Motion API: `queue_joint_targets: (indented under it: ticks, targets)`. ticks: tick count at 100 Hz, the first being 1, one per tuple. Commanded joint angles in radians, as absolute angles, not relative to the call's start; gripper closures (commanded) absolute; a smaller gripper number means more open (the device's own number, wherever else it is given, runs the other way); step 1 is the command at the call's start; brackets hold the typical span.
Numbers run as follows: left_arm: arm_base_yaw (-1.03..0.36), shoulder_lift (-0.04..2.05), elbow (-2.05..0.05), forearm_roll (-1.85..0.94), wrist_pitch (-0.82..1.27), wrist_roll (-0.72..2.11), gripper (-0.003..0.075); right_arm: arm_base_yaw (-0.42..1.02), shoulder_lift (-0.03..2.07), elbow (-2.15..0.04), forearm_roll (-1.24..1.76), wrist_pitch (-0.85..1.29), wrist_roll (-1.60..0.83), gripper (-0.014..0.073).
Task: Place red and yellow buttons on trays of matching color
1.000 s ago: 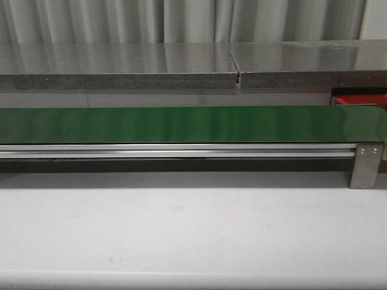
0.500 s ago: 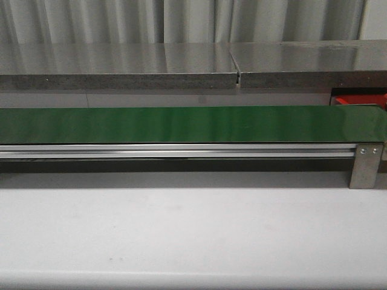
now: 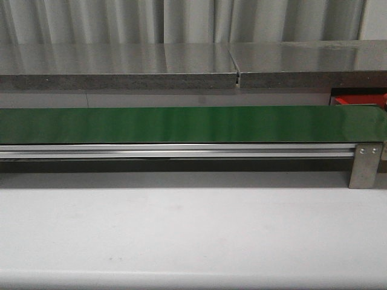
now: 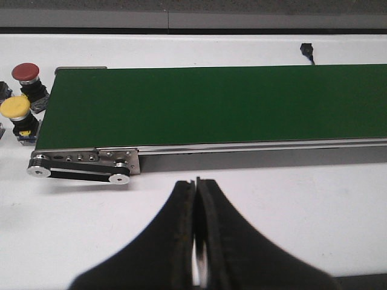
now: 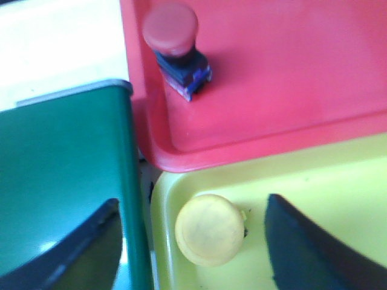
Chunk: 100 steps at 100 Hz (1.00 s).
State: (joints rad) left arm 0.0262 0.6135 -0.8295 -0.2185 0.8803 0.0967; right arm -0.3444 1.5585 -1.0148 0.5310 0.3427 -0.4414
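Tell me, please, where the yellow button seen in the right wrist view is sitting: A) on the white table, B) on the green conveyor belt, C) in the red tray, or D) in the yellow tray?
D: the yellow button rests inside the yellow tray, between the open right gripper's fingers; the red tray holds the red button.

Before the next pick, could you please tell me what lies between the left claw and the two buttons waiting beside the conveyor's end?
In the left wrist view, bare white table and the conveyor's pulley bracket separate the shut left claw from the red button and yellow button.

green belt [image 3: 181,124], red tray [image 5: 290,72] — yellow tray [image 5: 326,175]
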Motion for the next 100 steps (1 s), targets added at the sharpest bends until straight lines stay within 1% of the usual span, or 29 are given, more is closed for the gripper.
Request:
queue_joint_targets:
  ticks: [1,3,5,8,13,21,25,43,59,82,100]
  targets:
    - [0.017,0.617,-0.854,-0.236,0.809,0.095,0.0741,-0.329,1.458,-1.043,0.479,0.323,-0.461,0.0265]
    - [0.017,0.617,-0.854,-0.236,0.809,0.095,0.0741,-0.323,1.449,-1.043,0.467,0.326,-0.461,0.0310]
    - [0.017,0.617,-0.854,-0.236,0.809,0.095,0.0741,-0.315,1.432,-1.043,0.455,0.329,-0.461,0.0374]
    - [0.017,0.617,-0.854,-0.236,0.809,0.095,0.0741,-0.305,1.415,-1.043,0.440,0.332,-0.461,0.0421]
    - [0.017,0.617,-0.854,-0.236,0.809,0.095,0.0741,-0.285,1.387,-1.043,0.413,0.341,-0.461,0.0542]
    - [0.017,0.617,-0.854,-0.236,0.809,0.095,0.0741,-0.253,1.348,-1.043,0.377,0.354,-0.461,0.0678]
    - [0.017,0.617,-0.854,-0.236,0.809,0.095,0.0741,-0.236,1.328,-1.043,0.364,0.358,-0.461,0.0664]
    - [0.017,0.617,-0.854,-0.236,0.809,0.095,0.0741,-0.185,1.257,-1.038,0.344,0.403,-0.461,0.0666]
    - [0.017,0.617,-0.854,-0.236,0.809,0.095,0.0741,-0.156,1.203,-1.007,0.309,0.396,-0.459,0.0666]
    - [0.017,0.617,-0.854,-0.236,0.809,0.095,0.0741,-0.148,1.096,-0.882,0.309,0.310,-0.450,0.0666]
    - [0.017,0.617,-0.854,-0.236,0.809,0.095,0.0741,-0.148,1.007,-0.797,0.309,0.298,-0.450,0.0666]
